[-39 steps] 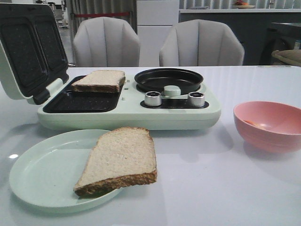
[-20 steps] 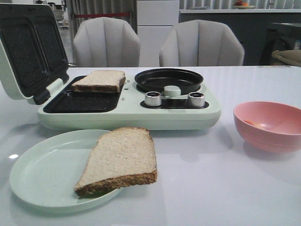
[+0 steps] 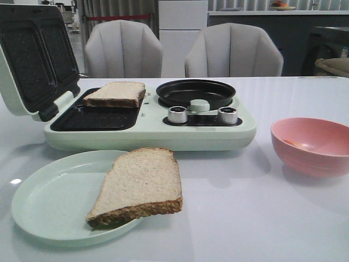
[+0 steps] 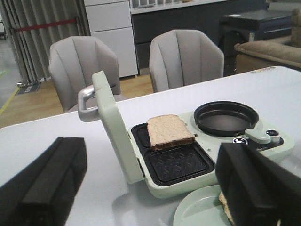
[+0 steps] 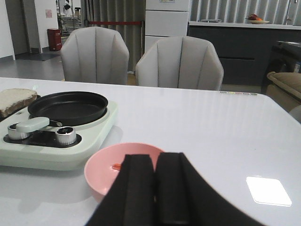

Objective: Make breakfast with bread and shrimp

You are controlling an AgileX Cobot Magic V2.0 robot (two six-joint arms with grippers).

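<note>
Lying half on the plate [image 3: 49,202], one slice of bread [image 3: 140,184] hung its crust corner past the rim onto the table [image 3: 262,218], just in front of the maker [image 3: 147,128]. A second slice [image 3: 115,93] sat in the maker's rear grill well, the front well bare. The shrimp [image 3: 291,142] showed only as a small orange scrap inside the pink bowl [image 3: 311,146], to the right of the maker and apart from it; I could not count the pieces.

My left gripper [image 4: 150,188] was spread wide, its pads on either side of the view, holding nothing, raised in front of the maker near the plate. My right gripper [image 5: 155,188] was nearly closed, hovering just short of the bowl.

I judged the overhanging slice the main risk: a pinch at its free corner could tear the soft crumb or drag the plate along. The shrimp looked small and curved, so nearly closed fingers would have to open first, and a shallow scoop might tip or slide the light bowl.

Beside the grill wells the round pan [image 3: 195,93] sat empty, two knobs [image 3: 177,114] before it. The raised lid [image 3: 32,54] stood at the maker's left, crowding any approach from that side. Two chairs [image 3: 124,49] stood beyond the table.
</note>
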